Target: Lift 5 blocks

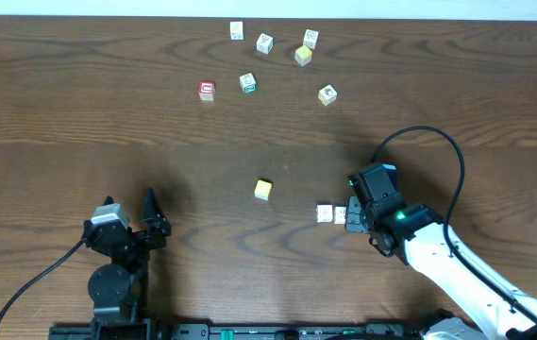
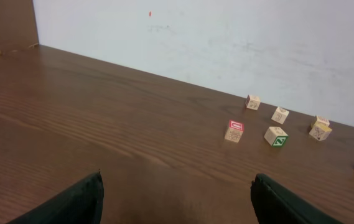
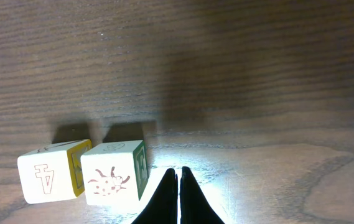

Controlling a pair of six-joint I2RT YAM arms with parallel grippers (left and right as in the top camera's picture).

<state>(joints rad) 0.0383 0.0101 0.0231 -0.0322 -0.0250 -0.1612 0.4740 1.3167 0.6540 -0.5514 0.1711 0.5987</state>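
Closest to the lens on the right wrist view: the right gripper (image 3: 178, 190), fingers pinched together on nothing, tips down at the table (image 1: 79, 113) just to the right of the ladybug block (image 3: 111, 182). Snug on that block's other side sits a letter block (image 3: 47, 177); can't tell if the two actually touch. So nothing is lifted right now. Both sit flat on the wood, toward the near edge on the right side.

How I'd do this step: open the fingers first, then slide left until they straddle the ladybug block alone. With the neighbour that close, I'd guess a side-to-side pinch leaves no room for a finger, so turn the wrist and take the front and back faces instead. Go down far enough to hold it mid-height, squeeze, then lift straight up so the letter block doesn't get dragged along.

Left gripper (image 2: 177, 186) is parked wide open, holding nothing, well apart from every block.

Count from overhead: ten blocks total. Two are by the right gripper, one lone yellow block (image 1: 263, 190) is mid-table, and seven are scattered along the far edge, including a red-edged block (image 1: 207, 91) and a green-edged block (image 1: 247, 83). Two grippers, one table.
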